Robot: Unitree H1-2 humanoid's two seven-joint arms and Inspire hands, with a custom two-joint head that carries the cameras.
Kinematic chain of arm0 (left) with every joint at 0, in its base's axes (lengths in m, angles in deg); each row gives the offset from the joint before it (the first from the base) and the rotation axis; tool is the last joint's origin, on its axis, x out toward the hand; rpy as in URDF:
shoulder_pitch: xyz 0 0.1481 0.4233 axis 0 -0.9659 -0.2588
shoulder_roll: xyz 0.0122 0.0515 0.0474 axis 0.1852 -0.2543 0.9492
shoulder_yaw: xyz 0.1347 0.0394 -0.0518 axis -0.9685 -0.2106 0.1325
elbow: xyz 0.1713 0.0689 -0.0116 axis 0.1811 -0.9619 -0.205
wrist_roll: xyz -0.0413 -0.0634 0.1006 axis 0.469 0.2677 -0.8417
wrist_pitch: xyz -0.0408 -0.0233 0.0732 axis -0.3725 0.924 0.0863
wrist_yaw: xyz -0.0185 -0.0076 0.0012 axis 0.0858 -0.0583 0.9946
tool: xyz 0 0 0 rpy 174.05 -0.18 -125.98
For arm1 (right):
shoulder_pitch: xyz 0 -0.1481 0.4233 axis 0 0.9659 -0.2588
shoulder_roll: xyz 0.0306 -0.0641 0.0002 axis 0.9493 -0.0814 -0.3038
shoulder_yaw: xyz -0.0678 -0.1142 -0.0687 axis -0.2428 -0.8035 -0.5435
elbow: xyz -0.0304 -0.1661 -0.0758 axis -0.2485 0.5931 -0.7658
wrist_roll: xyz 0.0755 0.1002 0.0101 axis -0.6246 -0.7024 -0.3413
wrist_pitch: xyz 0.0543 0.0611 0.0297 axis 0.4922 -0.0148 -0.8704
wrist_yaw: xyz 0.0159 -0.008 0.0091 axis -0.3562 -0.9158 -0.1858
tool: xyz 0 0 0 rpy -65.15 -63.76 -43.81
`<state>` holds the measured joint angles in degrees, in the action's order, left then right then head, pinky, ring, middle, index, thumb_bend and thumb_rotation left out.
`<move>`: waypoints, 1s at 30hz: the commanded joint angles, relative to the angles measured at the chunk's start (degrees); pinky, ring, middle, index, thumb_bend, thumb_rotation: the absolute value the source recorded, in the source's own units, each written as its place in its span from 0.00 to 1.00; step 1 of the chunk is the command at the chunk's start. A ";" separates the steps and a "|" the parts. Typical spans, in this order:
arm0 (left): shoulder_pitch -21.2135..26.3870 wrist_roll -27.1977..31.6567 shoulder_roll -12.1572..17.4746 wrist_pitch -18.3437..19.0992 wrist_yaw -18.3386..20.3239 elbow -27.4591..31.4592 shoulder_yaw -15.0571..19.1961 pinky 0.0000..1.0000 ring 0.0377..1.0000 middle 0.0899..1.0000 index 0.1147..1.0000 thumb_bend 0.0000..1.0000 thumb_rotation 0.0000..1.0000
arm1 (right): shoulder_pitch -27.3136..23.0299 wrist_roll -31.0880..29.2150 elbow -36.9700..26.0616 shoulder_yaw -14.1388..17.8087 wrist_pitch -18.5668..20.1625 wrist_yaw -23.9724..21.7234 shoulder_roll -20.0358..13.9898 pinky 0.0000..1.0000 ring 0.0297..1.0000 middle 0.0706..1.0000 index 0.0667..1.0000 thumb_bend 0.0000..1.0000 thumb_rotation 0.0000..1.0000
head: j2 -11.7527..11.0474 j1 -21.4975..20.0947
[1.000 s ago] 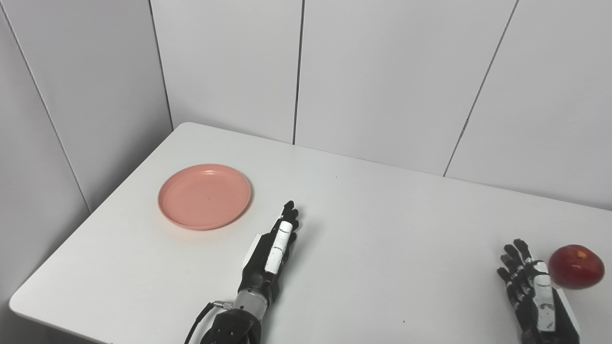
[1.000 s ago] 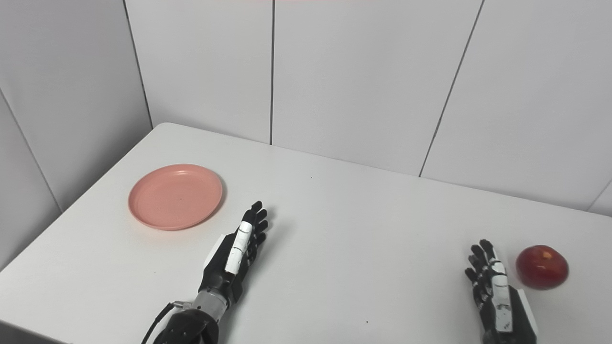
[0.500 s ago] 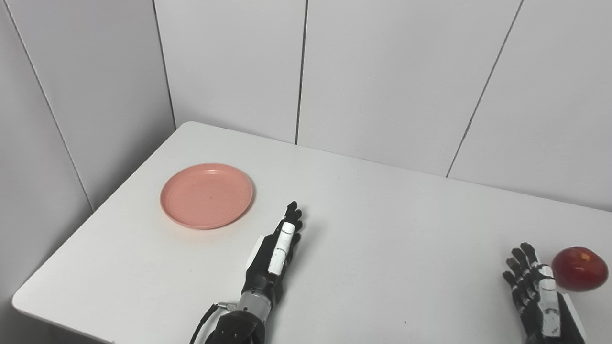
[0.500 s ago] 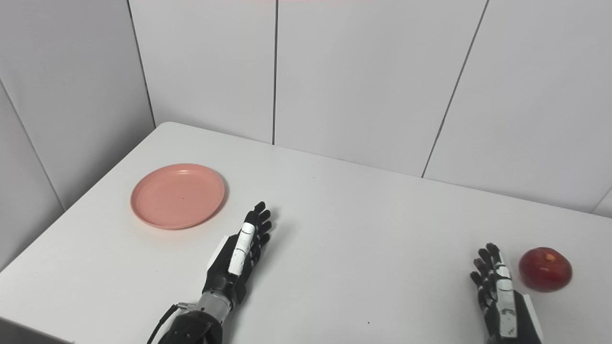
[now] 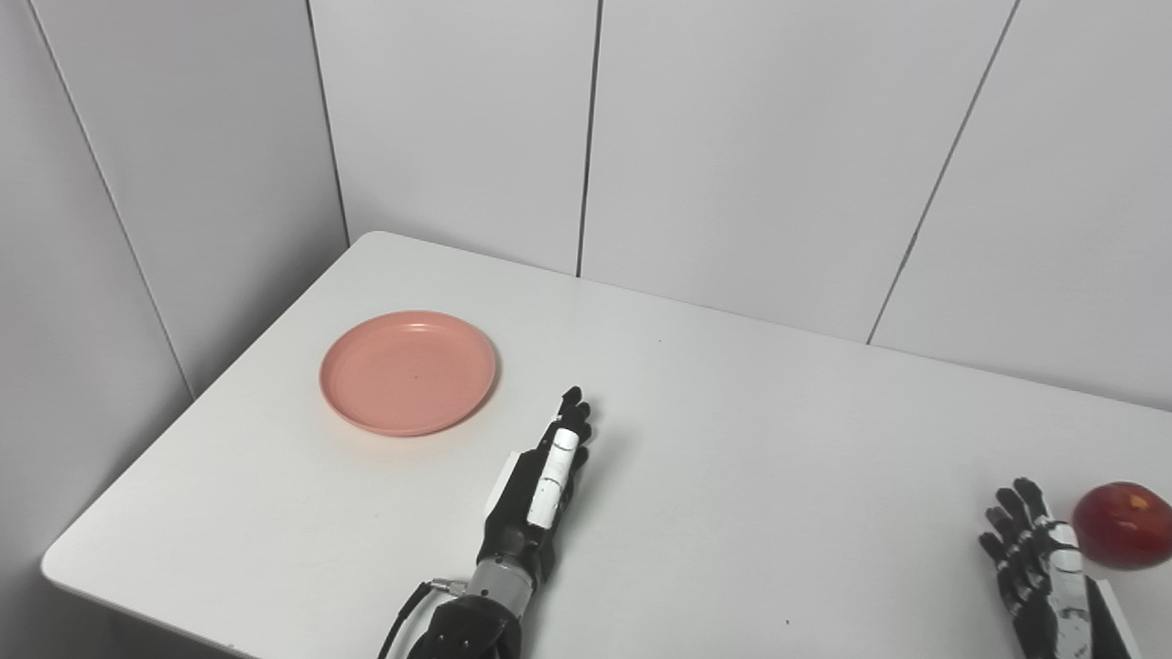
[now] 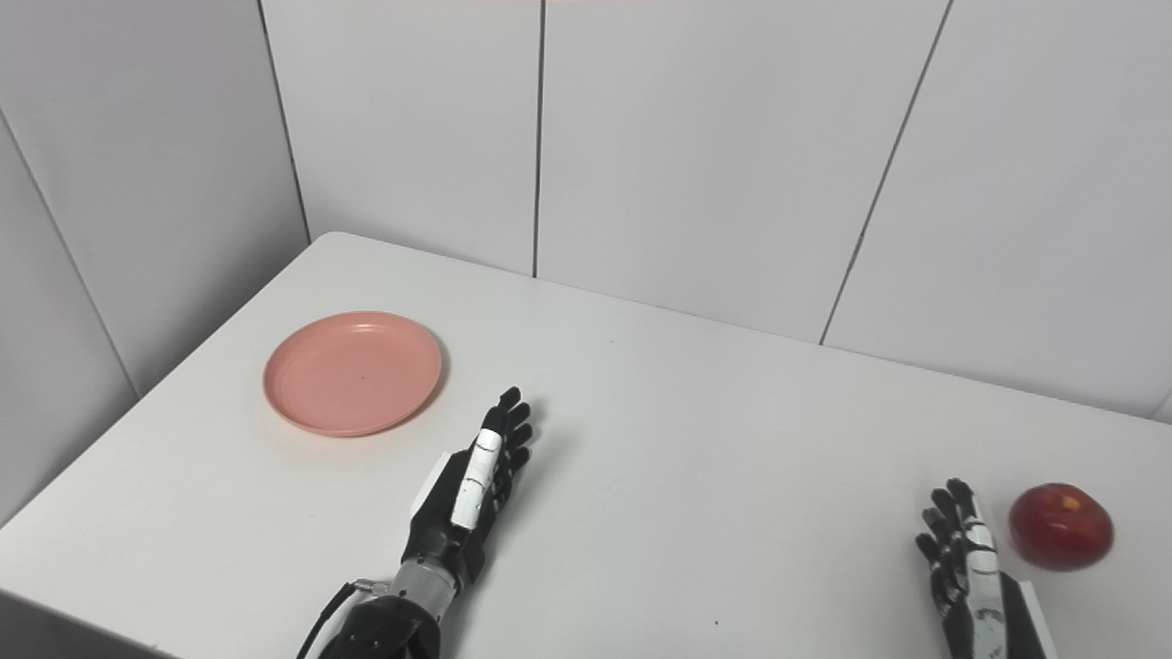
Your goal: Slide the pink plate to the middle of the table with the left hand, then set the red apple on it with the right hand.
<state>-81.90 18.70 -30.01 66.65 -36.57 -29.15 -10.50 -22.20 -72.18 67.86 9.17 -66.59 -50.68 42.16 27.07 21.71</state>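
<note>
- The pink plate (image 5: 408, 372) lies flat on the white table (image 5: 751, 439), toward its far left corner, with nothing on it.
- The left robot hand (image 5: 542, 474) is over the left-middle part of the table, just right of the plate and apart from it; its fingers are stretched out straight side by side, holding nothing.
- The right robot hand (image 6: 969, 575) is at the front right, fingers spread and empty.
- The red apple (image 6: 1060, 525) sits just beside that hand, toward the table's right edge; no contact shows.
</note>
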 commanded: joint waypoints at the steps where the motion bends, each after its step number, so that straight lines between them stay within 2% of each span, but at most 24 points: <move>1: -1.49 -0.69 -2.21 0.78 -0.16 -0.44 -0.81 1.00 1.00 1.00 1.00 0.79 0.98 | 1.61 -0.70 0.07 0.13 2.37 0.09 0.22 1.00 1.00 0.99 1.00 0.74 1.00 | -0.34 0.41; 7: -1.64 -1.02 -2.56 0.26 -0.01 -0.67 -0.82 1.00 1.00 1.00 1.00 0.81 0.97 | 1.67 -0.13 0.72 -0.34 1.67 -0.50 -0.48 1.00 1.00 0.99 1.00 0.78 1.00 | -0.85 0.08; 24: -1.36 -1.88 -3.38 -0.78 -0.04 -2.37 -0.57 1.00 1.00 1.00 1.00 0.81 0.98 | 1.54 -0.56 0.84 -0.05 1.74 -0.22 -0.19 1.00 0.98 0.97 1.00 0.82 1.00 | -1.86 1.26; 30: -1.42 -1.90 -3.69 -0.84 -0.09 -2.28 -0.53 1.00 1.00 1.00 1.00 0.82 0.97 | 1.48 -1.30 1.54 0.47 0.29 -0.55 -0.01 1.00 0.98 0.96 0.99 0.89 1.00 | -1.72 1.31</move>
<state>-82.12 16.75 -32.25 64.54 -37.17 -30.45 -10.39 -21.88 -73.05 67.80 9.52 -66.02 -50.78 41.92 25.31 23.03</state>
